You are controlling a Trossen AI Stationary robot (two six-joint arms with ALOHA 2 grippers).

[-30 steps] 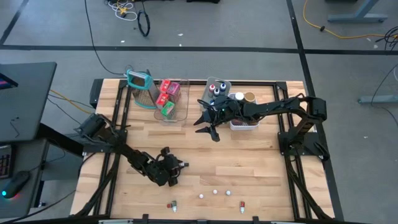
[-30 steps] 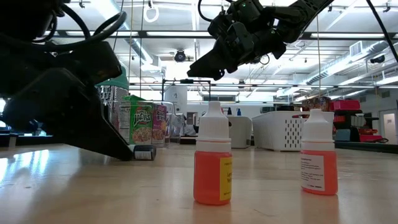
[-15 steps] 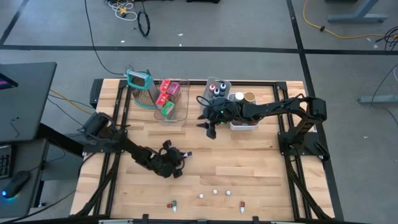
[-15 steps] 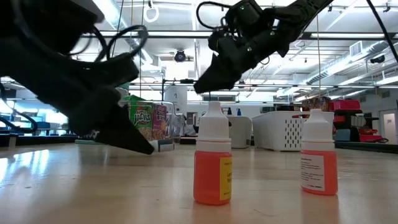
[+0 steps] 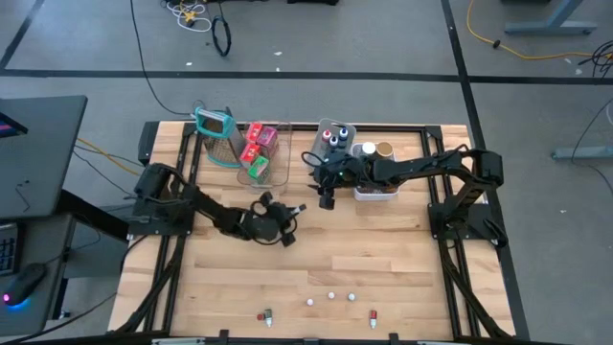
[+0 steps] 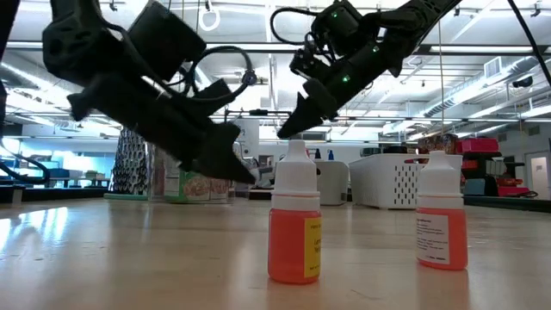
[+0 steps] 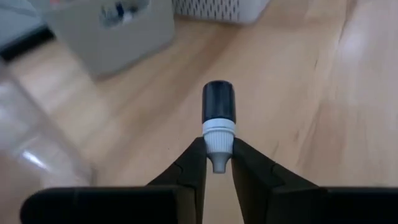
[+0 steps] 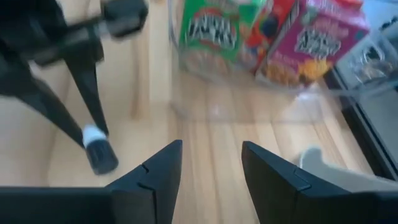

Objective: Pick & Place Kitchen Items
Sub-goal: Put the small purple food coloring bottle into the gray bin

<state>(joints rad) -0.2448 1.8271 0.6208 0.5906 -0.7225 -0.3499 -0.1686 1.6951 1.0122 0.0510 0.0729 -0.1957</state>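
Observation:
My left gripper (image 5: 289, 213) hovers over the middle of the table, shut on a little dark-capped bottle (image 7: 219, 104). That bottle also shows in the right wrist view (image 8: 99, 153). My right gripper (image 5: 326, 198) hangs open just right of it, beside the grey bin (image 5: 335, 137) of dark-capped bottles, and touches nothing. Red, pink and green packets (image 5: 259, 149) stand in the clear bin (image 5: 283, 172). Lidded jars (image 5: 375, 150) sit in the white bin. Orange dropper bottles (image 6: 294, 215) (image 6: 441, 213) stand upright near the table's near edge, with white tops. My left gripper pinches the little bottle's white end (image 7: 219, 149) between its two fingers (image 7: 196, 163), only at their free ends. The fingers lie along the bottle, whose dark cap (image 7: 219, 102) juts out past the tips. The fingers slant downward and the bottle is lifted clear of the table.
The teal-framed grater (image 5: 215, 129) stands at the far left corner beside the clear bin. The three bins line the far edge. Bare wood (image 5: 383, 249) lies between the grippers and the small things at the near edge.
My left gripper has risen off the table and travelled toward the far edge and the right, toward the right gripper, carrying the little bottle, which is now lifted clear. My right gripper has stayed near the grey bin and tipped its fingers further downward.

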